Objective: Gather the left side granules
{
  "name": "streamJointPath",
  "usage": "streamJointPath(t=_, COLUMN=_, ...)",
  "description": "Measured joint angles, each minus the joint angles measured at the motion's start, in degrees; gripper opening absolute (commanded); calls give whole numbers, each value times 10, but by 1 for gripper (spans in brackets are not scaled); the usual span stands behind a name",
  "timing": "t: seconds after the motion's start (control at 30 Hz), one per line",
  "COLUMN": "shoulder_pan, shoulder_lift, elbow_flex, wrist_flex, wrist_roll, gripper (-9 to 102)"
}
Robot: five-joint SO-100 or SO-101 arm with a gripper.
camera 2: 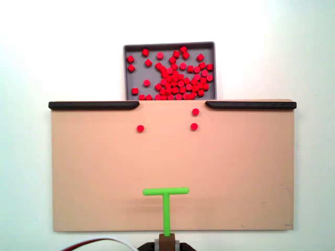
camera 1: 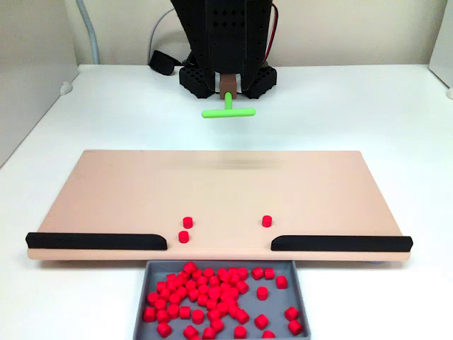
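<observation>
Granules: three red pellets lay loose on the board, near its tray edge. In the top-down fixed view, two sat close together in front of the gap's right end, one just behind the other; the third lay apart to the left. In the front fixed view the pair appeared on the left.
Axis: each pellet was too stubby to show a long axis or heading.
Tool: the green T had its stem running toward the arm and its crossbar lying across the board's width, well apart from the pellets.
Gripper: the gripper held the stem's end; its fingers were hard to make out.
Rails: two black strips lined the tray edge, with a gap between.
Tray: the grey tray beyond the gap held a heap of red pellets.
Path: bare board lay between the crossbar and the pellets.
</observation>
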Motion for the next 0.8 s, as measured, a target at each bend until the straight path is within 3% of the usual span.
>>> streamJointPath(t=0.5, shoulder_pan=2, shoulder_lift=-1, elbow_flex=0, wrist_flex=0, wrist_roll=68, gripper=0)
streamJointPath(t=0.8, shoulder_pan=-54, shoulder_lift=-9, elbow_flex=0, wrist_flex=0, wrist_roll=207, gripper=0)
